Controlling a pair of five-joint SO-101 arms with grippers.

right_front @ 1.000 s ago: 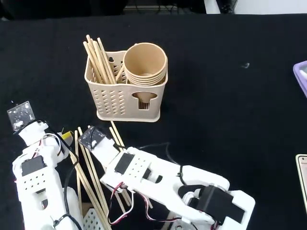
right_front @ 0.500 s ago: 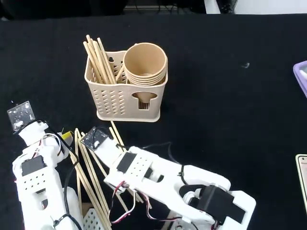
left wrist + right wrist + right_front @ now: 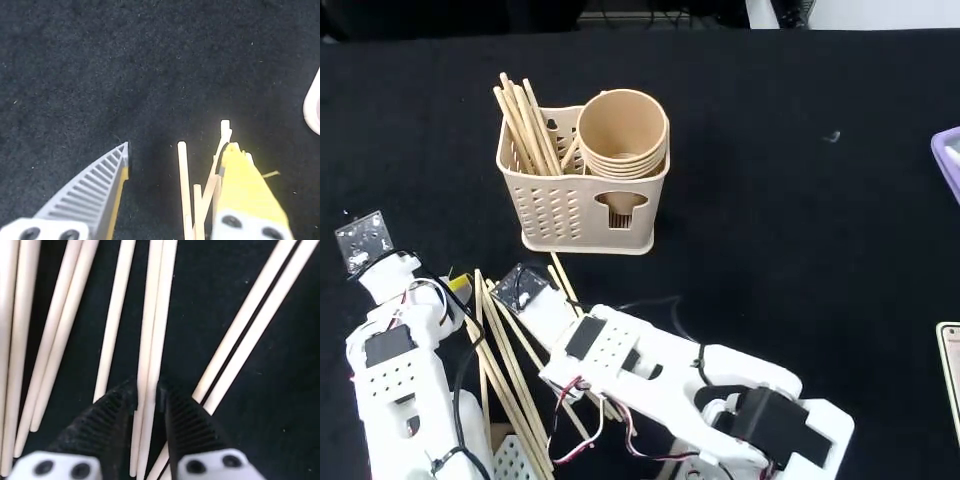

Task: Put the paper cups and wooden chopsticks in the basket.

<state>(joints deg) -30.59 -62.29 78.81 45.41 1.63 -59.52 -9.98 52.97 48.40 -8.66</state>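
change: right arm draws slightly back, loose chopsticks (image 3: 508,350) on the table shift with it | right gripper (image 3: 146,387): jaws nearly closed, empty | left gripper (image 3: 177,147): wide apart, empty | basket (image 3: 582,205): holds cups (image 3: 622,130), standing chopsticks (image 3: 525,120) | meaning: pickup likely under way

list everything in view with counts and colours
basket: one, beige, perforated, mid table
paper cups: nested stack, about five, tan, basket's right compartment
chopsticks in basket: several, pale wood, upright in left compartment
loose chopsticks: several, pale wood, on table between the arms
purple object: one, at right edge
table: one, black
left end effector: one, white and yellow, open beside chopstick ends
right end effector: one, black, closed, empty, among loose chopsticks
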